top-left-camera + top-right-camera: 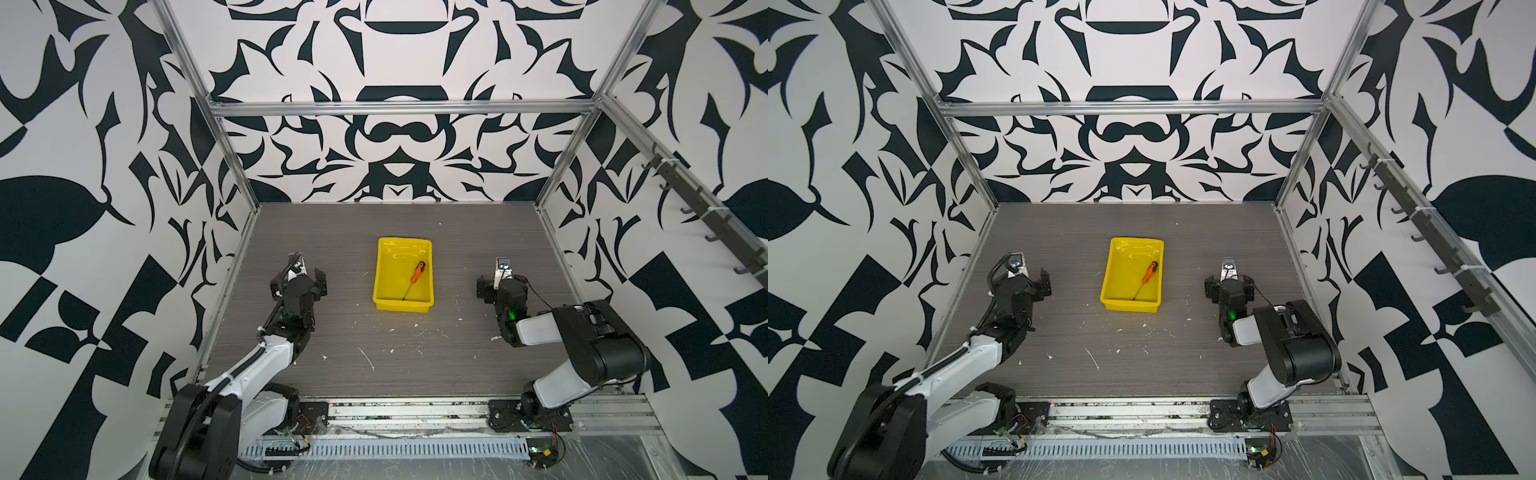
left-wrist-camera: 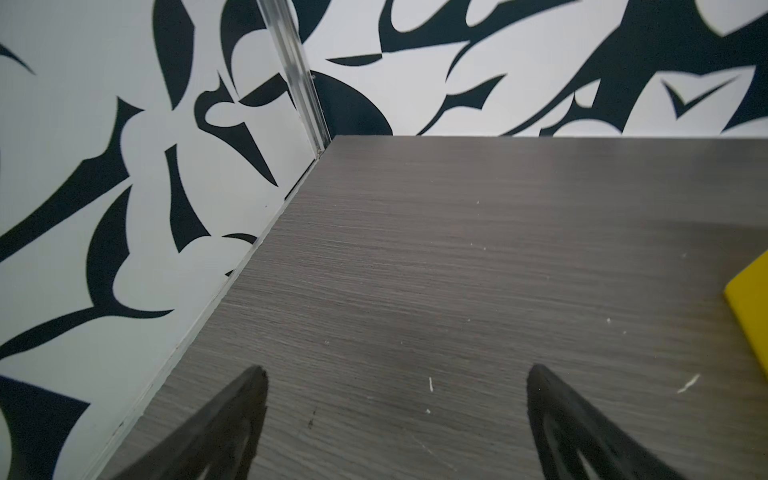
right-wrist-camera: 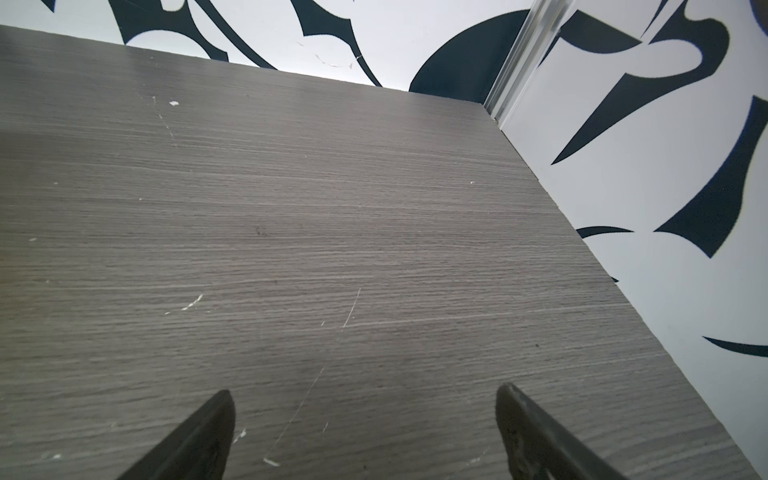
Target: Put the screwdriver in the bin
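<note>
The screwdriver [image 1: 417,274] [image 1: 1149,274], orange-handled with a thin dark shaft, lies diagonally inside the yellow bin [image 1: 404,306] [image 1: 1133,306] at the middle of the table, handle toward the back. My left gripper [image 1: 297,278] [image 1: 1020,280] hovers left of the bin, open and empty. My right gripper [image 1: 500,283] [image 1: 1229,285] sits right of the bin, also open and empty. In the left wrist view the gripper [image 2: 398,370] frames bare table, with a corner of the bin [image 2: 752,299] at the edge. The right wrist view shows its gripper [image 3: 365,390] over bare table only.
White flecks and scratches [image 1: 365,357] dot the grey wood-grain table in front of the bin. Patterned walls with aluminium posts [image 1: 232,145] close in the left, right and back sides. A metal rail [image 1: 415,409] carrying both arm bases runs along the front edge.
</note>
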